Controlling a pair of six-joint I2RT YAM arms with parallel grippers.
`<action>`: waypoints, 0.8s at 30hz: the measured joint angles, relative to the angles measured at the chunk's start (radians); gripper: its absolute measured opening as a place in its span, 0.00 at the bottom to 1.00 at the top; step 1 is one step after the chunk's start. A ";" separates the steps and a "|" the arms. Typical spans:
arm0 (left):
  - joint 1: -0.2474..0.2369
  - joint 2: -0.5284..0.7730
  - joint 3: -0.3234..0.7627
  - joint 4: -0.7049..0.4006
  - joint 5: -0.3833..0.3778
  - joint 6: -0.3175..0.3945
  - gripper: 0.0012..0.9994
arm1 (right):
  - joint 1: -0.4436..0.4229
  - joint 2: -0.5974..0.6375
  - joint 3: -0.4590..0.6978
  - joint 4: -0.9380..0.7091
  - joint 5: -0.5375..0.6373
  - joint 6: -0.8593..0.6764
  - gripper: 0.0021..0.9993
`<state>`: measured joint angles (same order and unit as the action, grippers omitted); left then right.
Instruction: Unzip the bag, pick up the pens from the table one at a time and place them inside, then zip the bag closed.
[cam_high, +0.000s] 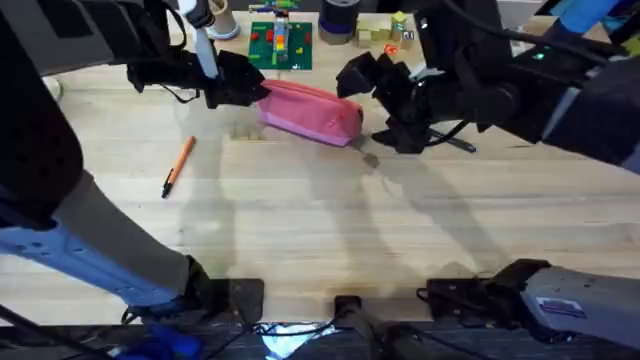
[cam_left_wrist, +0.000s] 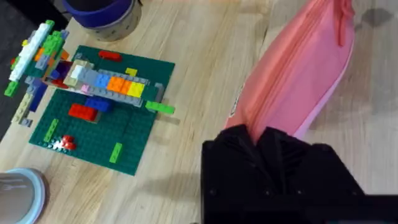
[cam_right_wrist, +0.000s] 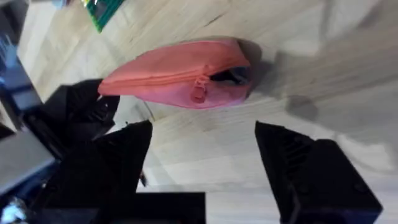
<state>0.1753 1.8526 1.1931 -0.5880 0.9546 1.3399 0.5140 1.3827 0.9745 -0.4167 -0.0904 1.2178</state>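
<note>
Bag (cam_high: 310, 111): I see the pink pouch lying on the table (cam_high: 330, 230) toward the far side, near the middle, just in front of a green building-block plate (cam_high: 280, 45). In the right wrist view the zipper is open a short way at one end, with dark lining showing in the gap and the pull sitting partway along the top seam.

Left gripper (cam_high: 250, 90): I see it at the pouch's left end. In the left wrist view its black fingers (cam_left_wrist: 249, 149) are pressed together on the pink fabric at that end, pinching the bag.

Right gripper (cam_high: 385, 105): I see it just beside the pouch's right end, above the table. In the right wrist view its two black fingers (cam_right_wrist: 292, 162) are spread wide, with the bag (cam_right_wrist: 180, 74) beyond them and nothing between them.

Pens: I see the orange pen (cam_high: 178, 166) lying on the table in front of and to the left of the pouch, well apart from it, angled with its dark tip toward the near edge. A slim dark stick (cam_high: 455, 145) lies under the right arm; I cannot tell if it is the black pen.
</note>
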 joint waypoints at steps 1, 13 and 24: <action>0.000 0.000 0.000 0.000 0.000 0.000 0.04 | 0.000 0.002 0.000 -0.002 0.000 0.030 1.00; 0.000 0.000 0.000 0.000 0.000 0.000 0.04 | 0.009 0.082 0.001 0.069 0.001 0.104 1.00; 0.000 0.000 0.000 0.000 0.000 0.000 0.04 | 0.016 0.189 0.001 0.138 0.001 0.113 0.95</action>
<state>0.1753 1.8526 1.1931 -0.5880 0.9546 1.3399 0.5301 1.5712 0.9752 -0.2783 -0.0895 1.3308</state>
